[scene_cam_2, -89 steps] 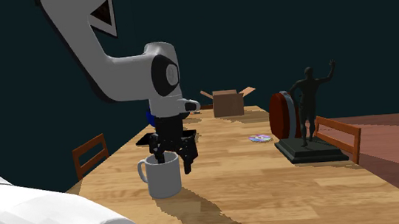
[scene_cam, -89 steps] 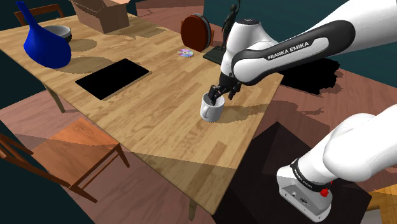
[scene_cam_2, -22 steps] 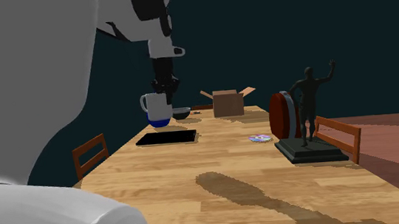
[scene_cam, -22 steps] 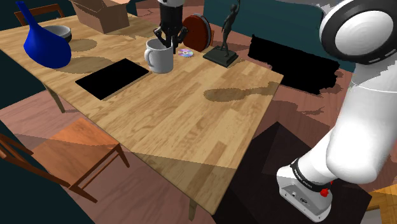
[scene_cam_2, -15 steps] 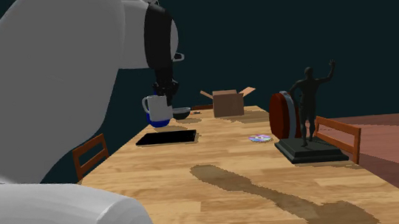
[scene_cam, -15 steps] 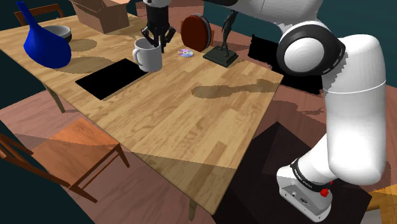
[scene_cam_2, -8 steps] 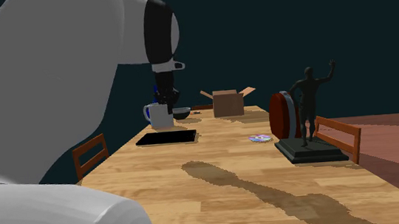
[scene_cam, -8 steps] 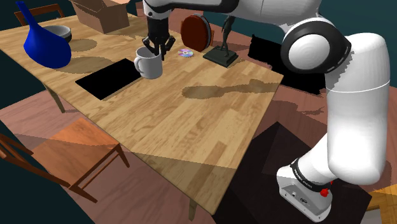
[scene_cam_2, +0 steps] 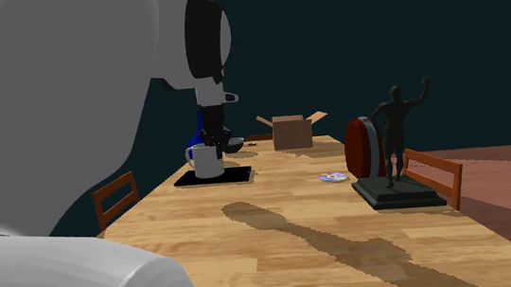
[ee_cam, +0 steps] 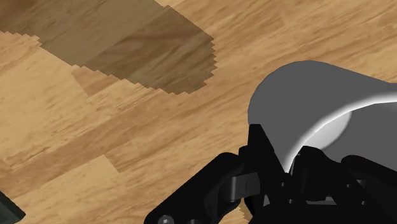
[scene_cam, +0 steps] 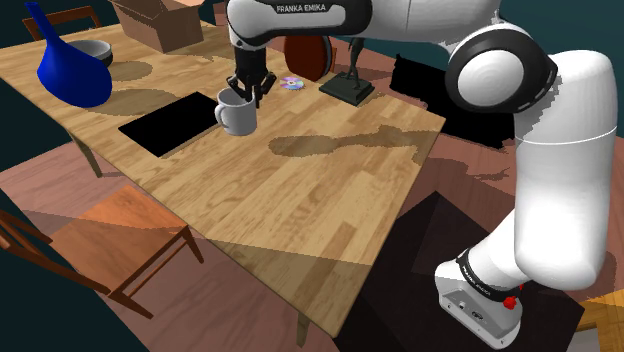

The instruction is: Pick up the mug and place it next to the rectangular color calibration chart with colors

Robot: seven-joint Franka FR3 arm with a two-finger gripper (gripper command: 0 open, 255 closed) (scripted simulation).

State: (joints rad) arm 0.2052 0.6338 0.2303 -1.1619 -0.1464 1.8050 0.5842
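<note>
- Mug (scene_cam: 237,117): plain pale grey-white and cylindrical, upright, with its mouth open upward. A loop handle faced the shoulder view's left. The interior was shaded grey in the wrist view (ee_cam: 318,105).
- Position of the mug: low over the wooden table (scene_cam: 300,200), just beside the edge of the flat black rectangular chart (scene_cam: 175,122) that faces the shoulder view's right. In the second exterior view the mug (scene_cam_2: 207,161) appeared over the chart (scene_cam_2: 214,177). Whether its base touched the wood could not be told.
- Gripper (scene_cam: 243,93): all black, pointed downward and clenched on the mug's rim, with one finger inside the mouth and one against the outer wall. The wrist view (ee_cam: 289,167) confirmed this.
- Change over half a second: the mug sat lower, and nearer the chart's edge than before.
- Change over nearly six seconds: the mug had been nearer the arm's base. It had since been carried across to the chart's side.
- The arm's shadow on the wood had shifted towards the mug.
</note>
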